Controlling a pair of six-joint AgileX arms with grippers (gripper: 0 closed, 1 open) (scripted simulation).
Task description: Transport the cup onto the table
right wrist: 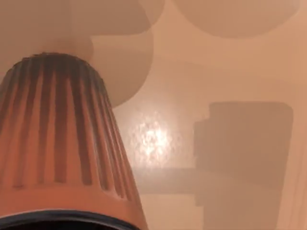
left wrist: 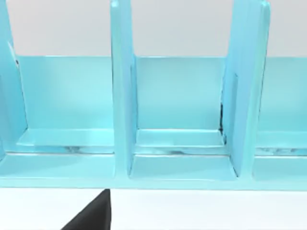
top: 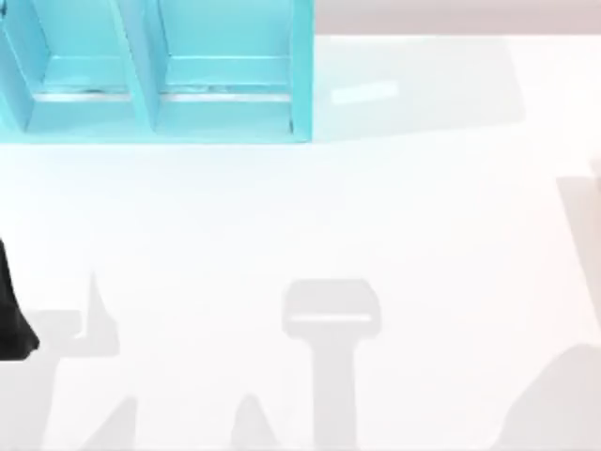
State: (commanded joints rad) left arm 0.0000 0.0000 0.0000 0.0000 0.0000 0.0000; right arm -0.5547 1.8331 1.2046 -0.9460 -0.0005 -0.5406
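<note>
The cup (right wrist: 62, 139) is copper-brown with fine vertical ribs. In the right wrist view it sits very close to the camera, its wide rim nearest and its narrow end pointing away. Beyond it lies the table (right wrist: 163, 139), smooth and crossed by soft shadows. The table (top: 310, 216) is a broad white surface in the top view. A black part of my left arm (top: 14, 324) shows at the top view's left edge. A black piece of the left gripper (left wrist: 91, 215) juts in over the white surface in the left wrist view.
A turquoise shelf unit (top: 155, 103) with upright dividers stands at the table's back left. The left wrist view faces its compartments (left wrist: 177, 139) from just in front. Grey shadows (top: 331, 315) fall across the table's front half.
</note>
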